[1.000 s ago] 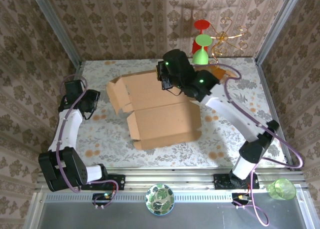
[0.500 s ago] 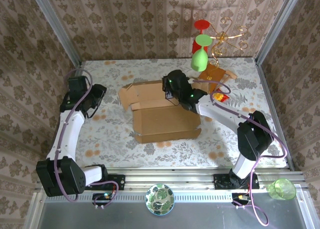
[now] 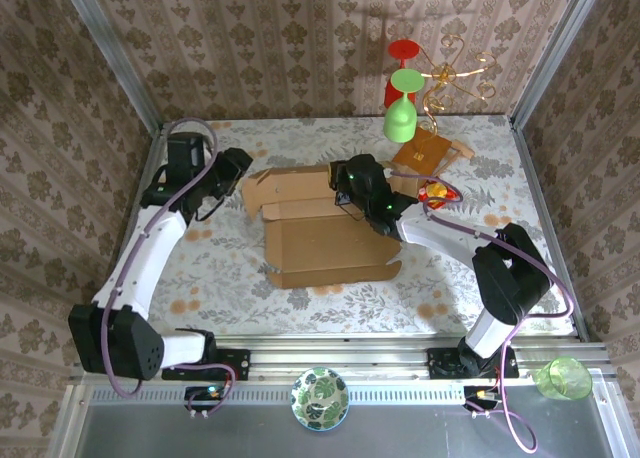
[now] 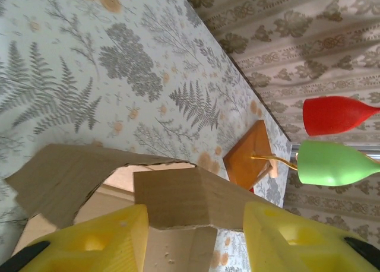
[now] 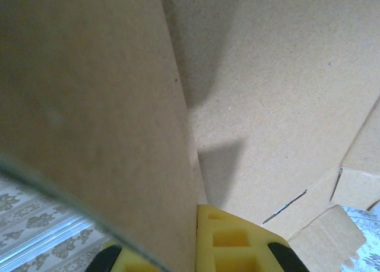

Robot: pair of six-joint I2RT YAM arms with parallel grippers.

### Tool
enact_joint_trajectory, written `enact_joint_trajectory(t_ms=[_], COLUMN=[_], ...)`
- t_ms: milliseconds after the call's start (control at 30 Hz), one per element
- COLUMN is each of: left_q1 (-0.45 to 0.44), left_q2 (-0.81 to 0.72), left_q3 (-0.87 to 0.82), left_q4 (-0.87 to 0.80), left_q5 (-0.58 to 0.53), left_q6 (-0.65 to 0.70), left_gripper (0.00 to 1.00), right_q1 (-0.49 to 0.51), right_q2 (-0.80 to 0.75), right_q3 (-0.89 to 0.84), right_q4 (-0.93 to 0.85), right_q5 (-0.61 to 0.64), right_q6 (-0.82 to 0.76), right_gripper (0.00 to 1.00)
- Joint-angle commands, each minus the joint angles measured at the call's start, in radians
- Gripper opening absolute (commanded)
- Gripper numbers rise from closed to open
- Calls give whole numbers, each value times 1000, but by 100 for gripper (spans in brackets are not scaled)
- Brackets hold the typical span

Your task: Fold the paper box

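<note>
Logging the paper box sitting mid-table on the fern-print cloth, partly folded. Showing a flat tan panel on the near side, creased panels standing up along the far side, and loose flaps sticking out at far left.

Seeing the right gripper pressing in at the box's far edge, fingers together and clamping a raised cardboard wall. In the right wrist view, catching that wall running down beside one yellow finger and covering most of the other.

Marking the left gripper hovering just beside the far-left flaps, fingers standing apart, with a bent flap still beyond the fingertips.

Moving outward: spotting an orange-brown square base just far-right of the box, carrying a gold wire stand. Also there, turned upside down, a red cup and a green cup.

Noting a small red-and-yellow item beside the right arm, too small for naming.

Finding a patterned bowl on the near ledge at centre and a clear green tumbler at the near right corner, both well apart from the box.
</note>
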Motion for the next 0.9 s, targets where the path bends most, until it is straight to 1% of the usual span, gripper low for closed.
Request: enact_joint_trajectory(t_ms=[0,200,467,667,767,867], left_q1=[-20,-56,-85,-108,-124,-133], left_q2=[42,111,127,158,165,156], left_q3=[27,71,66,68,70,68], left_q4=[49,79,58,75,74,60], left_q5=[31,39,34,47,45,34], left_q6=[-15,-20,-21,-27,-38,-47], left_gripper=[47,48,50,49,48,44], right_q1=[-9,-14,-16,-16,-13,-14], right_q2=[-2,3,10,17,21,18], right_q3=[-6,2,9,12,8,0], right_q4=[31,19,13,19,28,34], right_q5=[-16,-25,-35,-36,-36,-34], right_q6=[30,33,39,41,44,48], right_gripper=[0,0,0,0,0,0])
